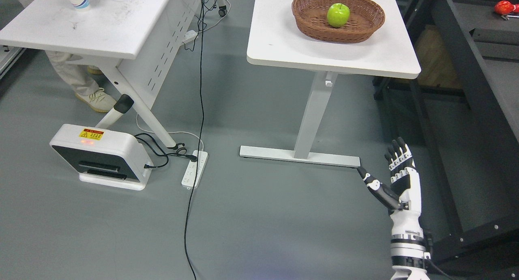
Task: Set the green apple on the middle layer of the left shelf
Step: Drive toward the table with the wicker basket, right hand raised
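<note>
Toward the counter's (284, 44) far right edge: green apple (338, 14) in basket (316, 24), ungrasped. Our right hand (399, 178) hangs low, fingers (395, 152) extended, empty, ready to reach.

views: one, head camera | position: high, looked steeply down and forward over grey floor (263, 215) | range: bench (284, 48) with basket (316, 26) sat far, at upper edge; right hand (395, 178) near, lower right | shared coverage: single view, no overlap
</note>
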Controlling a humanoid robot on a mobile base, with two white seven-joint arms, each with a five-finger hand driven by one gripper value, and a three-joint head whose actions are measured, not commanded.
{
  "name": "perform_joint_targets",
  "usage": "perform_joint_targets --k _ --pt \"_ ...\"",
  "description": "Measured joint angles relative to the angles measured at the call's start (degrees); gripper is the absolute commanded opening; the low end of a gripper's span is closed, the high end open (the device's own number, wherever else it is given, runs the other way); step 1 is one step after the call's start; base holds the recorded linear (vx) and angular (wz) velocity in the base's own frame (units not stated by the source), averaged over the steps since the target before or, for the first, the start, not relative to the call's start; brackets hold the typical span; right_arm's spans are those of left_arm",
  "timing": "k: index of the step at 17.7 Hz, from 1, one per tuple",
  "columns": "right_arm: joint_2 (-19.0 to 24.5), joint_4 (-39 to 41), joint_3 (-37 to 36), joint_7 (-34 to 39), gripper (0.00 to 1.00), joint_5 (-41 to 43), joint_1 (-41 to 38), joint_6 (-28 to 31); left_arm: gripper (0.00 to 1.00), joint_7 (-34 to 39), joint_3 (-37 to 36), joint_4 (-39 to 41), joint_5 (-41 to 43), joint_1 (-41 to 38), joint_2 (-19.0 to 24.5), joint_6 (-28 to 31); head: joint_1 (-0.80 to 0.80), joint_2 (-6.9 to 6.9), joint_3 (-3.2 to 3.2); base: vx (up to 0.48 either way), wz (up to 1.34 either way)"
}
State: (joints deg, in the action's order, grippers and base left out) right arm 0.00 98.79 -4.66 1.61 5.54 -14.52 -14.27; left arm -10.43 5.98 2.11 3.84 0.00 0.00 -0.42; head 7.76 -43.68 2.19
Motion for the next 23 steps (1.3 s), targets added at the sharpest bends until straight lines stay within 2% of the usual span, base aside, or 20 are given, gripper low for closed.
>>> perform_joint_targets --k 5,14,17,19,23 --pt "0.0 0.0 -0.1 -0.1 1.00 0.0 0.0 0.2 1.00 0.0 0.0 0.0 0.0 0.0 0.0 0.0 0.00 0.00 0.00 0.000 0.00" --pt "-0.6 0.0 -1.6 0.1 1.00 -0.2 -0.1 -6.4 1.00 0.0 0.0 0.0 0.0 0.0 0.0 0.0 0.00 0.00 0.00 0.000 0.00" --pt "-1.9 0.0 -2.3 -5.8 1.00 -6.5 -0.1 -6.8 1.00 0.0 0.0 0.0 0.0 0.0 0.0 0.0 0.00 0.00 0.00 0.000 0.00" --pt "-2.6 0.0 -2.7 -11.3 1.00 -12.4 0.0 -4.1 1.00 0.0 0.0 0.0 0.0 0.0 0.0 0.0 0.00 0.00 0.00 0.000 0.00" --pt "-3.9 0.0 -3.3 -14.9 1.00 -20.6 0.6 2.0 1.00 0.0 0.0 0.0 0.0 0.0 0.0 0.0 0.00 0.00 0.00 0.015 0.01"
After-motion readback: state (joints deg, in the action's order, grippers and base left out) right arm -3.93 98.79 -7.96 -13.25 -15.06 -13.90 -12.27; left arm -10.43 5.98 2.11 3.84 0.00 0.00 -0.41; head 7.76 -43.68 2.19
